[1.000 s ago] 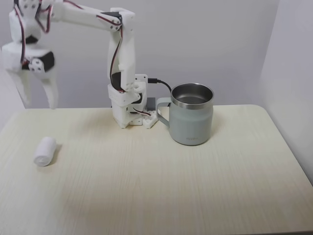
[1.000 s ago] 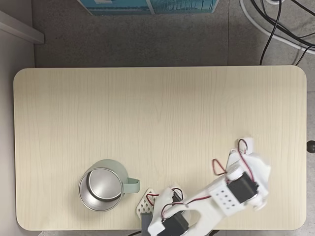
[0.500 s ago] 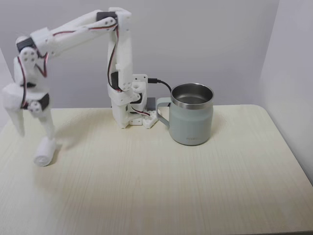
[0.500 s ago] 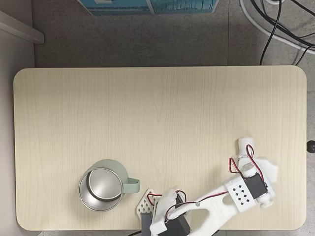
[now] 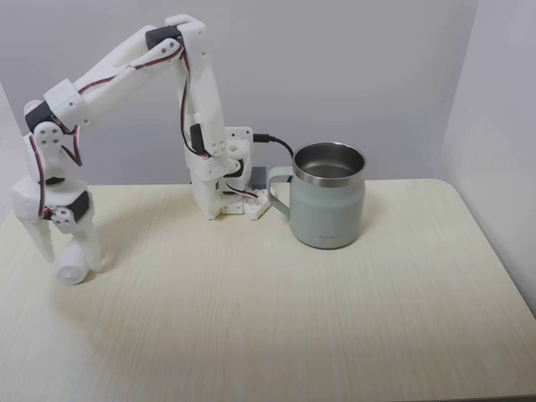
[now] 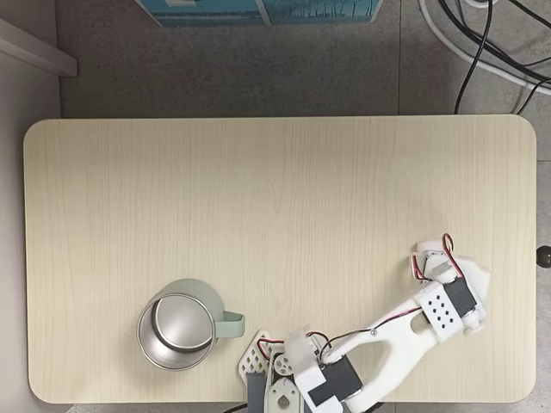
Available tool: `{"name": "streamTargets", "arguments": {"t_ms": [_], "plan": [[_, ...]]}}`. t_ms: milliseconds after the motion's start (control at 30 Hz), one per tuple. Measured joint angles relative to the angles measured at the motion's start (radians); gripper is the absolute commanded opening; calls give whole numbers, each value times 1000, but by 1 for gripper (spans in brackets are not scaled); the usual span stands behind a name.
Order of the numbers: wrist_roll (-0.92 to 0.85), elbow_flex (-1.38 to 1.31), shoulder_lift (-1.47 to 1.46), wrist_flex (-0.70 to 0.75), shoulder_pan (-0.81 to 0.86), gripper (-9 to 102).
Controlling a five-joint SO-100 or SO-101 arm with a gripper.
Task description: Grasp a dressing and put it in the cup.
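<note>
White gauze dressing [image 5: 74, 265] is lying on its side near the left edge of the table [image 5: 276, 318] in a fixed view, well apart from the cup [image 5: 328, 195]. The gripper [image 5: 69, 255] is being held down around it, jaws spread, one finger on each side, tips close to the tabletop; nothing is being squeezed yet as far as can be judged. The roll is likely light and soft, so it will probably be compressed under the fingers rather than slip; the middle of the cylinder, across its width, looks the best place to pinch. Pale wood-grain laminate is being used as the surface, with plain grey-white walls behind.

From a fixed view above, the dressing [image 6: 428, 250] is being seen as a small white end just past the gripper [image 6: 437, 259], near the right edge; jaw opening cannot be told here. The cup [image 6: 179, 324] is standing upright, steel interior empty, handle pointing toward the arm base. Grey carpet, black cables [image 6: 482, 43] and a blue box [image 6: 258, 10] are lying beyond the table.
</note>
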Motion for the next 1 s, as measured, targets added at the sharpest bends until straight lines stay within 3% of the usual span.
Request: {"name": "streamTargets", "arguments": {"t_ms": [67, 133, 167, 533, 667, 867, 1000], "plan": [[2, -2, 5, -8, -2, 24], [3, -2, 5, -12, -6, 4], [6, -2, 5, -12, -9, 1], [80, 17, 26, 17, -26, 0], [147, 124, 32, 196, -66, 0], [336, 488, 69, 594, -161, 0], [502, 615, 66, 653, -245, 0]]}}
